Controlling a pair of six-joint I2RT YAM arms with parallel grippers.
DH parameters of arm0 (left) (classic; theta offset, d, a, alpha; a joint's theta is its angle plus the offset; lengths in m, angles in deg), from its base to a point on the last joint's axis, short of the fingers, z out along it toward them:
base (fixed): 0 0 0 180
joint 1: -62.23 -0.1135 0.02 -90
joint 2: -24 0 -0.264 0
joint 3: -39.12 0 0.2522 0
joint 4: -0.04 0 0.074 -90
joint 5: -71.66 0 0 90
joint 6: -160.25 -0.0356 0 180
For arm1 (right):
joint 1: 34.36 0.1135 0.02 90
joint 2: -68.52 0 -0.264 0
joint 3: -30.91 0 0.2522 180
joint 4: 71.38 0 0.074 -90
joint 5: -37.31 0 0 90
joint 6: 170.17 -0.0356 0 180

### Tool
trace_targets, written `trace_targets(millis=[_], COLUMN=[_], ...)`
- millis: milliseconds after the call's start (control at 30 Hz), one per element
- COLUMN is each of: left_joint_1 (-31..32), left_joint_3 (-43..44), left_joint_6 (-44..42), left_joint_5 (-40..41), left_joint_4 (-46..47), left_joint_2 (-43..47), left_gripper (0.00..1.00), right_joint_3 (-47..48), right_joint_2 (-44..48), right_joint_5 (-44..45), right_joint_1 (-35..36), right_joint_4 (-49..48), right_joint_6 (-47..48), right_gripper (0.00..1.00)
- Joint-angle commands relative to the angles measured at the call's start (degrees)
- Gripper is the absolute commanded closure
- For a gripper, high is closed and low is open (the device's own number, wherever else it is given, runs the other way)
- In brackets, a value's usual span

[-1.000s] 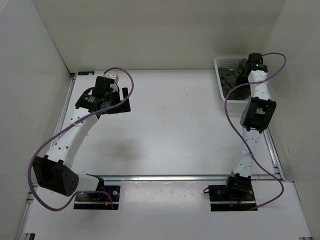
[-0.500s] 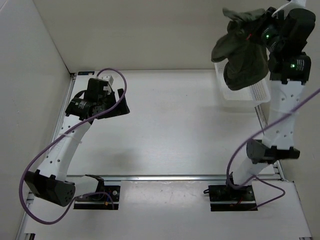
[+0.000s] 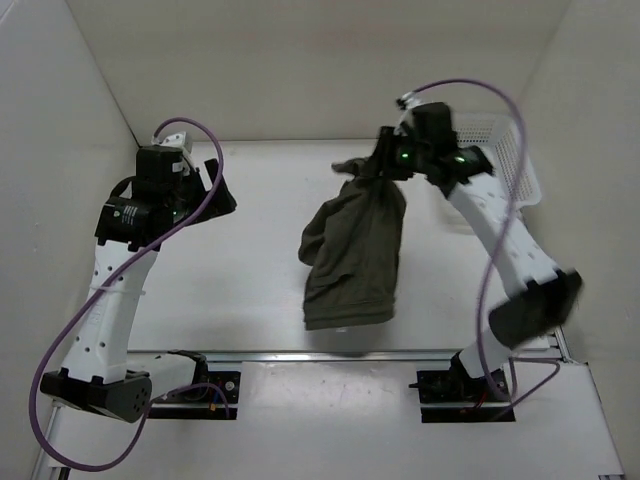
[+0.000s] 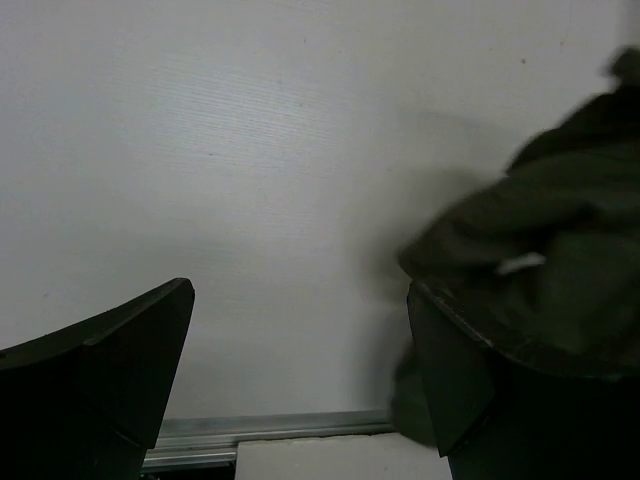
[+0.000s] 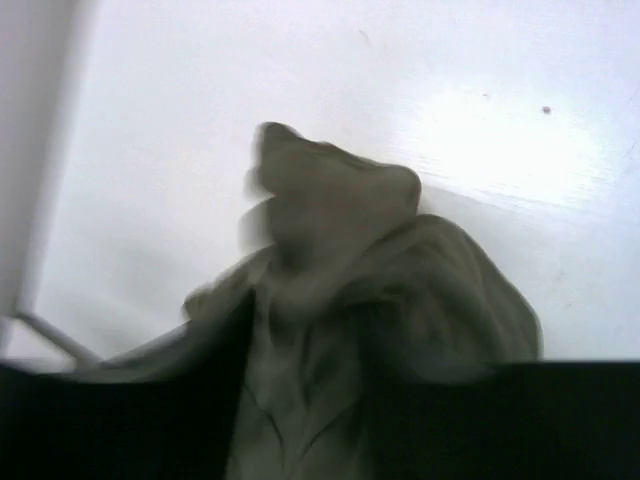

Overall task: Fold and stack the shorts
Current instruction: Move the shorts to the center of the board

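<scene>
At the tip of your right arm, the right gripper (image 3: 384, 165) is raised above the table (image 3: 250, 280), toward 1 o'clock from the table's middle in the top view. It has the shorts (image 3: 350, 255) pinched by their upper end. The right wrist view blurs that grip. Dark olive cloth bunches between the two black fingers (image 5: 120, 420) at the bottom of the picture and rises in a lump ahead of them. The jaws stand about a third open, and fabric fills the gap.

From the gripper the shorts hang toward 7 o'clock in the top view as one long, wrinkled drape over the middle of the table, wider at the lower hem. A small flap of cloth sticks out toward 9 o'clock just beside the fingertips. A faint shadow lies on the table under the lower edge, and you can't tell whether the hem touches the surface.

At 3 o'clock from your right gripper, the white basket (image 3: 510, 150) sits in the table's 2 o'clock corner, apart from the shorts.

Over at 10 o'clock on the table, your left gripper (image 3: 217, 195) is spread wide, holding nothing between its fingers (image 4: 110, 360). Its wrist camera looks across the white table. The shorts are at 3 o'clock in that view, partly behind the right-hand finger.
</scene>
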Motion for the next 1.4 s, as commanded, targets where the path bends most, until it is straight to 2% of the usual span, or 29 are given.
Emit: trace_targets(millis=[0,67,100,133,200,233,267,333,433,467,600,633,733,767,833,867,900,933,1100,1133,1200,1233,1333,1367], left_joint_1=[-0.51,-0.51,-0.51,-0.51,-0.51,-0.51,-0.51,-0.51,-0.51,0.79,1.33,1.33,1.33,1.33,1.86,2.73,3.96,4.75,10.99,13.26,16.61,20.89,28.11,31.88], left_joint_3=[-0.02,-0.90,-1.42,-2.56,-5.02,-6.51,-10.01,-13.37,-20.13,-23.28,-28.23,-29.02,-30.70,-30.70,-31.22,-31.22,-30.62,-29.91,-26.22,-24.48,-21.66,-17.47,-8.50,-1.85], left_joint_6=[-1.79,-1.80,-1.80,-1.80,-1.80,-1.80,-1.80,-1.09,-0.48,0.04,0.66,1.19,1.81,2.42,2.42,2.42,2.42,2.42,2.95,4.43,4.97,6.80,8.40,9.18], left_joint_5=[-3.44,-4.85,-5.55,-5.56,-5.56,-6.08,-7.65,-9.24,-13.98,-15.04,-14.08,-14.08,-16.54,-17.15,-18.57,-19.26,-19.27,-19.27,-19.88,-20.67,-21.91,-22.60,-25.85,-30.65], left_joint_4=[0.73,1.26,0.65,0.64,1.51,2.48,3.53,6.69,9.51,11.17,14.43,15.57,20.13,21.03,22.44,22.96,22.97,22.97,23.50,23.50,23.50,23.50,23.50,23.50], left_joint_2=[-1.33,-4.05,-4.93,-5.55,-5.56,-4.95,-3.81,-3.10,-4.32,-6.33,-13.63,-14.95,-19.69,-21.01,-24.53,-25.58,-27.60,-28.57,-33.15,-34.28,-35.61,-37.18,-40.96,-44.02], left_gripper=[0.00,0.00,0.00,0.00,0.00,0.00,0.00,0.07,0.11,0.11,0.01,0.01,0.01,0.03,0.09,0.27,0.35,0.41,0.85,0.90,0.90,0.90,0.90,0.90], right_joint_3=[7.14,19.34,26.98,26.18,17.96,7.12,2.14,-9.09,-19.75,-26.75,-37.53,-40.77,-42.73,-42.73,-42.73,-41.43,-40.89,-40.89,-38.34,-37.82,-37.19,-36.32,-35.61,-35.61], right_joint_2=[-14.07,-27.13,-29.30,-28.02,-22.06,-14.89,-11.69,-4.93,2.37,4.32,14.85,16.37,20.86,21.56,22.70,22.71,23.23,23.85,26.04,26.92,27.54,28.07,28.77,29.38], right_joint_5=[2.47,4.56,6.75,7.82,11.41,12.22,12.83,13.36,17.58,17.59,17.59,17.59,20.04,20.66,23.03,23.73,24.35,24.96,25.58,25.58,25.06,25.06,23.48,22.43], right_joint_1=[0.66,0.66,0.66,0.66,2.67,3.38,5.04,7.16,12.52,14.18,15.43,15.43,15.43,15.43,15.43,14.91,14.90,13.68,9.37,7.62,5.25,2.62,-3.28,-4.68], right_joint_4=[-1.97,10.93,16.63,16.16,7.61,4.24,1.68,-0.79,-1.33,-1.33,-1.33,-0.72,1.47,3.05,4.90,6.30,6.92,7.45,9.47,9.48,10.17,10.79,11.32,11.32], right_joint_6=[2.08,3.94,2.37,2.35,0.87,0.16,-0.89,-2.12,-6.32,-7.65,-13.72,-14.69,-16.98,-17.50,-17.51,-17.51,-17.51,-17.51,-16.11,-15.32,-14.09,-12.69,-10.23,-10.21], right_gripper=[0.42,0.26,0.26,0.25,0.25,0.27,0.31,0.39,0.40,0.40,0.30,0.29,0.26,0.22,0.21,0.21,0.21,0.17,0.15,0.15,0.14,0.14,0.14,0.14])
